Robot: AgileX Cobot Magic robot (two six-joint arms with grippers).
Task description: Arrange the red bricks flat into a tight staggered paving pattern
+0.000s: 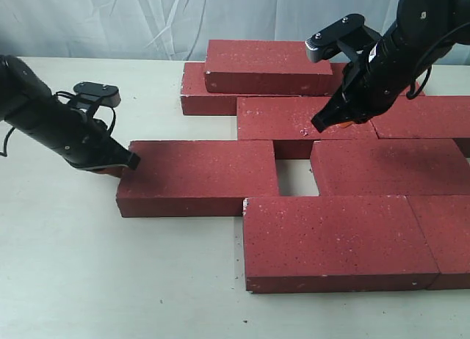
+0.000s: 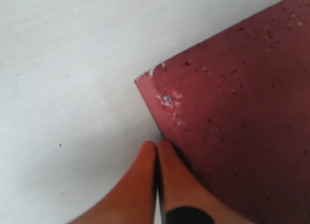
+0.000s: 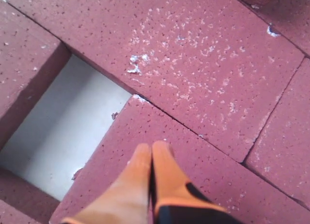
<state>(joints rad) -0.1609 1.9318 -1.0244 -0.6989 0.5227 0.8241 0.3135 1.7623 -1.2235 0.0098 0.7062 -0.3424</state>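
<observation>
Brickwork status: the red bricks (image 1: 338,236) lie flat on the table (image 1: 81,265), filling the centre and right of the exterior frame in staggered rows. Most joints are closed. One exception is the outlying brick (image 1: 198,176), left of centre. It sits apart from its row neighbour (image 1: 389,166), leaving a rectangular gap (image 1: 297,179) where bare table shows. A further brick, the upper brick (image 1: 268,60) at top centre, appears to rest on the back row rather than in it.

The left gripper (image 1: 126,163) is at the outer short end of the outlying brick, low to the table. Its fingers (image 2: 145,173) are pressed together and hold nothing, with the tips against the brick's side just beside a chipped corner (image 2: 167,100). The right gripper (image 1: 324,123) is over the middle row, to the upper right of the gap. Its fingers (image 3: 138,173) are likewise pressed together and empty. They do not touch the brick surface.

Step in hand, by judgement: closing the gap by pushing. The next move calls for a straight push toward the right of the frame. Apply it squarely to the end face so the brick does not rotate, and continue until it meets its neighbour.
</observation>
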